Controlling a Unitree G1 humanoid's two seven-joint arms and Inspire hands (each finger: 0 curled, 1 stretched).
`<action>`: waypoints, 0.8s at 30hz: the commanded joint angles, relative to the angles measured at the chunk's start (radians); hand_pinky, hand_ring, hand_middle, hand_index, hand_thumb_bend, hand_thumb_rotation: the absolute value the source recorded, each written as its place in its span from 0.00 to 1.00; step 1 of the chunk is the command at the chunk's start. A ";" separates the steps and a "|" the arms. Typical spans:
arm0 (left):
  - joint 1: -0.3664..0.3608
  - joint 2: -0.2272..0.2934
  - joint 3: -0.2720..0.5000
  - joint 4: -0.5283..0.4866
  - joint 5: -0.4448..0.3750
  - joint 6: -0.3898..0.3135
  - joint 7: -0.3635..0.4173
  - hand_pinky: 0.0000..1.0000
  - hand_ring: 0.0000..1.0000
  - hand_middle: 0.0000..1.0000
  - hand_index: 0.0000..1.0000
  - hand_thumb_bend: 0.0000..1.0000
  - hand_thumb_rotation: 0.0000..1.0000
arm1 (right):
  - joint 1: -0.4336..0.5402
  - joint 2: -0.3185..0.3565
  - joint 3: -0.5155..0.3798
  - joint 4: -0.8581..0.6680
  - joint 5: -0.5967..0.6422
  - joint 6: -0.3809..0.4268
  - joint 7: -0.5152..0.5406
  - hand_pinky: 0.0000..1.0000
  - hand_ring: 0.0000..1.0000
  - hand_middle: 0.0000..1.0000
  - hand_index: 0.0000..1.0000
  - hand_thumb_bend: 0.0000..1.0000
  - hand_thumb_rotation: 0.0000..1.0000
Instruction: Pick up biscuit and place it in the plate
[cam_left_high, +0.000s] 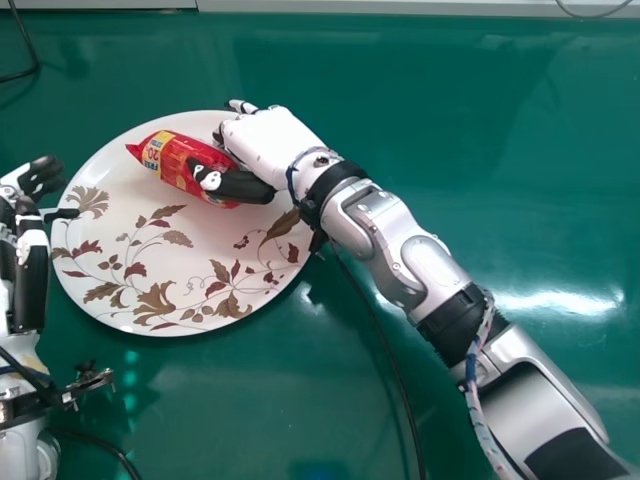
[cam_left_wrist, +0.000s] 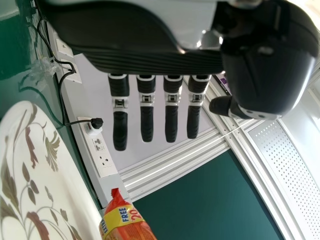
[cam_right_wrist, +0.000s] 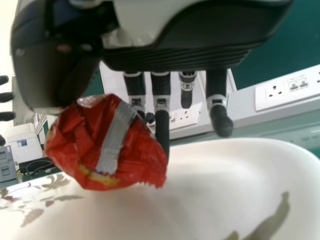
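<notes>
Fingers, right hand (cam_left_high: 265, 140): closing on the packet, thumb (cam_left_high: 245, 187) laid along its near side and part of the fingers (cam_right_wrist: 134, 86) on the far side; the remaining ones hang free of the wrapper. State: pinching.

Item held: one biscuit packet (cam_left_high: 180, 165), red with a yellow band, crimped end pointing away from the hand. Location: within the plate's outline, toward the far part. Whether its underside touches the china or hangs just above it, cannot be told.

Receptacle: one plate (cam_left_high: 150, 215), white, round, decorated with brown and red leaves and flowers; lies flat on the green bench (cam_left_high: 480, 150). The right forearm crosses its rim.

Fingers, left hand (cam_left_wrist: 120, 131): straight and slightly spread, gripping nothing; hand beside the plate, at the head view's left edge.

Outlying: socket strip (cam_left_wrist: 103, 157) with a black plug (cam_left_wrist: 96, 123), beyond the work.

Condition of task: the packet is off the bench and over its destination, so the picking up counts as done and the carrying nearly so. Outstanding: settling it, if it has not touched down, then parting thumb from fingers and drawing the hand clear without dragging the wrapper.
</notes>
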 joint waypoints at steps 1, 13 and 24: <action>0.020 -0.030 -0.017 0.038 0.000 0.000 0.009 0.57 0.80 0.82 0.83 0.08 0.00 | -0.030 -0.014 0.009 -0.007 0.002 -0.014 -0.013 0.19 0.27 0.41 0.50 0.52 0.00; 0.005 -0.018 -0.020 0.073 0.011 -0.034 0.019 0.56 0.79 0.81 0.82 0.07 0.00 | 0.002 -0.085 0.014 -0.123 -0.056 0.026 -0.023 0.71 0.90 0.99 1.00 1.00 0.86; -0.001 -0.042 -0.060 0.083 0.058 -0.032 0.039 0.56 0.79 0.80 0.82 0.05 0.00 | 0.155 -0.184 -0.148 -0.400 0.015 0.085 -0.025 0.66 0.84 0.92 0.90 0.91 0.80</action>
